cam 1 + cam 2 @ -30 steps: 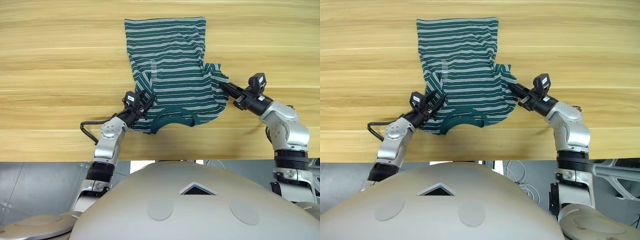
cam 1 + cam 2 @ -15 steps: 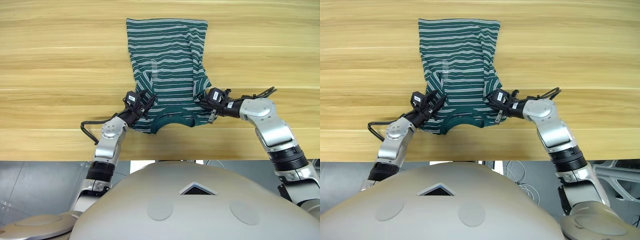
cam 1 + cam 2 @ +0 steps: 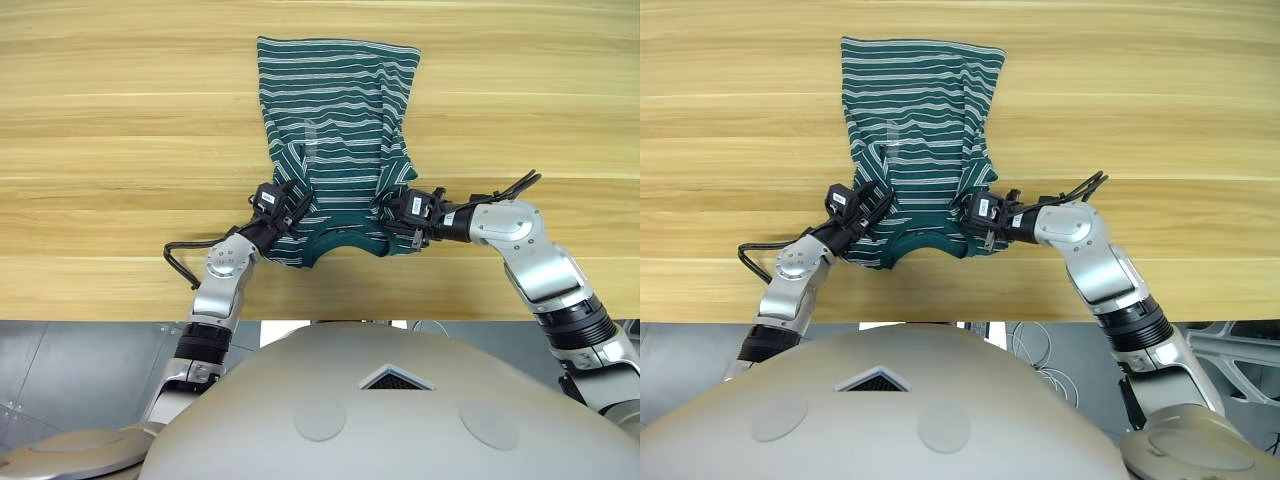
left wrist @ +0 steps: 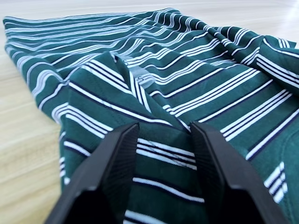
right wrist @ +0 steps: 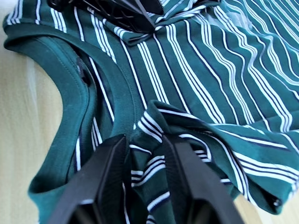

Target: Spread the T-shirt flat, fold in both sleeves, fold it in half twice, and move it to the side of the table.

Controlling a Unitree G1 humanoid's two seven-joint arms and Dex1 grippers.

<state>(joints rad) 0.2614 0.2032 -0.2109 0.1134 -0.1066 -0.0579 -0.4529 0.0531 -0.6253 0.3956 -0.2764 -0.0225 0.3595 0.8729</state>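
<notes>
A green T-shirt (image 3: 340,120) with white stripes lies on the wooden table (image 3: 120,120), collar (image 3: 350,238) toward me and hem at the far end. Its left sleeve is folded in over the body. My left gripper (image 3: 291,203) rests at the left shoulder, part open on the folded cloth (image 4: 163,135). My right gripper (image 3: 393,211) sits just right of the collar, opening to let go of the bunched right sleeve (image 5: 154,135), which is drawn in over the shirt's body. The left gripper's black fingers (image 5: 117,11) appear beyond the collar in the right wrist view.
Bare wood stretches wide to the left and to the right (image 3: 560,100) of the shirt. The table's front edge (image 3: 100,320) runs just below both grippers. A black cable loop (image 3: 178,262) hangs beside my left forearm.
My right gripper has carried the right sleeve leftward from the shirt's outer right side to beside the collar. The left gripper has kept its place.
</notes>
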